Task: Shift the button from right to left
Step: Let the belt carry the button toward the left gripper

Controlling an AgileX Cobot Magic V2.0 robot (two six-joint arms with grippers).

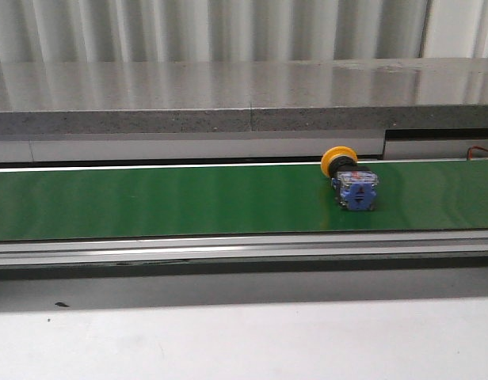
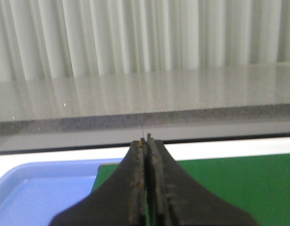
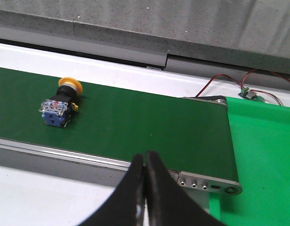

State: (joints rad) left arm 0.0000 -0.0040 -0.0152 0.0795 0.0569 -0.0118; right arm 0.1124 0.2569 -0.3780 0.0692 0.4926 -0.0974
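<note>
One green belt [image 1: 188,202], long and level, running across the front view between pale side rails; in the right wrist view its end roller sits beyond and to one side of the right gripper [image 3: 145,157].

One grey speckled counter [image 1: 228,99], behind the belt, with ribbed pale wall panels above it.

One bright green surface [image 3: 262,155], past the belt's end, beside the right gripper.

One blue tray [image 2: 41,193], shallow, lying just beside the belt's edge, well below the left gripper [image 2: 146,140] and off to its left.

One button [image 1: 351,180], lying on its side on the belt: yellow cap toward the counter, black collar, blue-and-clear contact block toward the camera. It sits well apart from the right gripper, ahead of it and off to the side away from the belt's end [image 3: 60,103]. It does not show in the left wrist view.

One set of red and black wires [image 3: 229,80] with a small circuit board, beyond the belt's end.

Left gripper: fingers pressed together, holding nothing.

Right gripper: fingers closed tip to tip, holding nothing.

No legible writing or brand marks; markings on the contact block are too small to read.
</note>
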